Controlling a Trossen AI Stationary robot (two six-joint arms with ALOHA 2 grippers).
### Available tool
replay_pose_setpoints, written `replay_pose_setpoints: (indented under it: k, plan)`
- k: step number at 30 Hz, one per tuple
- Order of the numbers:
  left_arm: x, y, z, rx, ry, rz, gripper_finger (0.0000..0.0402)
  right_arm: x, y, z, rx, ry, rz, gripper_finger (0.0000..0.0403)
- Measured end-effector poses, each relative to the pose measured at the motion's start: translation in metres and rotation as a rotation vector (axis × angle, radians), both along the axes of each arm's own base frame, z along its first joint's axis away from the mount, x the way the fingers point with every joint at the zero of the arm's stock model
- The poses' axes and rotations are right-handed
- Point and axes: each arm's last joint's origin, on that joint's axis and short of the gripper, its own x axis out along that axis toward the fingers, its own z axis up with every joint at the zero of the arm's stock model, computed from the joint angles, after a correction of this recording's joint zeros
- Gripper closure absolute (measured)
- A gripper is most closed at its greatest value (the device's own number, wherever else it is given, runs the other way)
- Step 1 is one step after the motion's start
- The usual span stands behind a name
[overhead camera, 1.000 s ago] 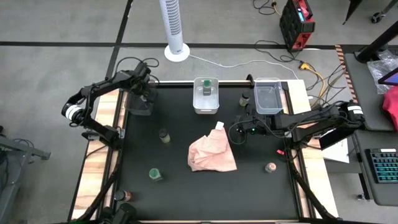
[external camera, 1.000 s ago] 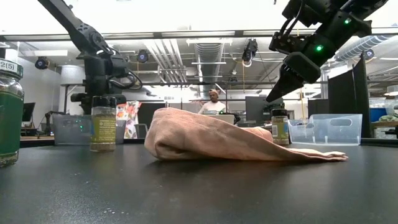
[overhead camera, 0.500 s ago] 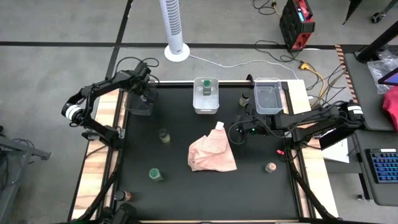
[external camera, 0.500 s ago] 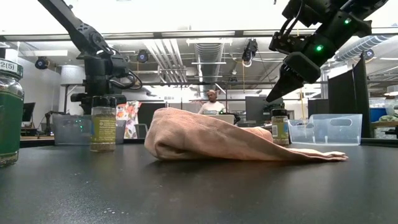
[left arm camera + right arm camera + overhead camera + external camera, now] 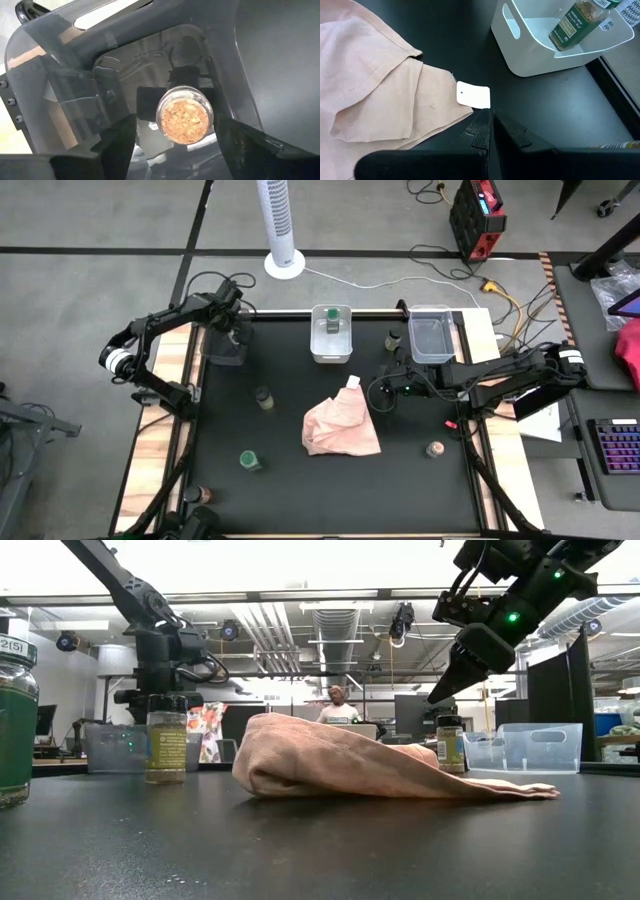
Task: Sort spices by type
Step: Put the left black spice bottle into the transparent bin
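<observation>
My left gripper (image 5: 228, 340) is over a clear bin (image 5: 224, 352) at the table's far left. In the left wrist view its fingers (image 5: 175, 145) stand open on either side of a spice jar (image 5: 185, 117) inside that bin, whose round end shows tan-orange flakes. Other spices: a green-lidded jar (image 5: 332, 325) in the white bin (image 5: 331, 350), a dark-lidded jar (image 5: 394, 338), a jar (image 5: 264, 397), a green-lidded jar (image 5: 249, 461) and a tan-pink-lidded jar (image 5: 435, 450) standing on the black table. My right gripper (image 5: 385, 392) is shut above the table, just beyond the cloth's white tag (image 5: 473, 95).
A pink cloth (image 5: 340, 428) lies crumpled mid-table. A second clear bin (image 5: 432, 335) stands at the far right. Another jar (image 5: 200, 495) sits on the black table at the near left. A person (image 5: 337, 705) shows in the room behind.
</observation>
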Motion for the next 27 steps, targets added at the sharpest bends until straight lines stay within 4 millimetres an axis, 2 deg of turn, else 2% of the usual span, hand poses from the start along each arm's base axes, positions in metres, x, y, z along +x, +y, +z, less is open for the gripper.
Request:
replay_pose_setpoints:
  k: [8, 16, 27]
  plan:
    - [0.002, 0.003, 0.012, 0.002, 0.013, -0.034, 0.0148, 0.000, 0.000, 0.000, -0.001, -0.004, -0.001, 0.0390]
    - [0.005, 0.004, 0.042, 0.040, 0.001, -0.067, 0.0147, 0.002, 0.000, 0.002, -0.002, -0.029, -0.003, 0.0390]
    - [0.002, -0.044, 0.105, 0.323, -0.106, -0.146, 0.0147, 0.003, 0.000, 0.003, 0.032, -0.066, -0.035, 0.0390]
